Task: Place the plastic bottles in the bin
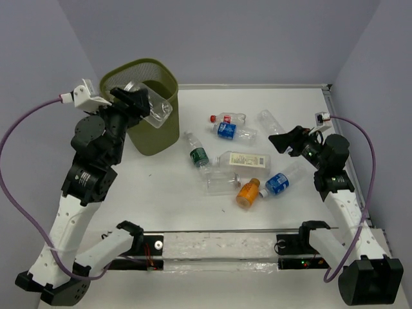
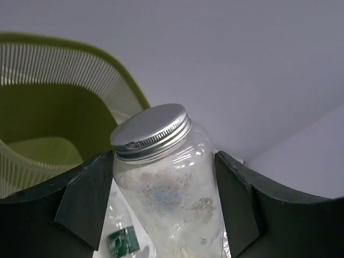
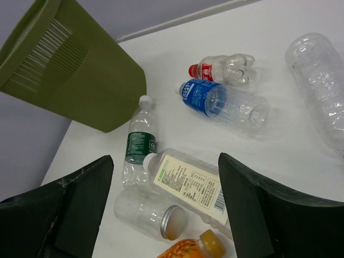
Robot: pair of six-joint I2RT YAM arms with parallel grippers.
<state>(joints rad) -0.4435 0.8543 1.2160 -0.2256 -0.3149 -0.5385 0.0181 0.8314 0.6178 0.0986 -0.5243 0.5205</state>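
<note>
The olive-green mesh bin (image 1: 156, 138) stands at the back left. My left gripper (image 1: 148, 105) is shut on a clear plastic jar with a silver screw lid (image 1: 159, 111) and holds it in the air at the bin's near right rim. In the left wrist view the jar (image 2: 171, 188) sits between both fingers (image 2: 80, 204), with the bin's rim (image 2: 115, 75) just beyond. My right gripper (image 1: 283, 141) is open and empty above the table's right side. Several bottles lie mid-table, among them an orange one (image 1: 248, 192), a white-label one (image 1: 244, 159) and a green-label one (image 1: 198, 155).
Also on the table are a red-cap bottle (image 1: 228, 118), a blue-label bottle (image 1: 233, 132), a bare clear bottle (image 1: 270, 121), another blue-label bottle (image 1: 280, 181) and a second silver-lidded jar (image 1: 222, 183). The right wrist view shows the bin (image 3: 80, 70) and the white-label bottle (image 3: 189, 183).
</note>
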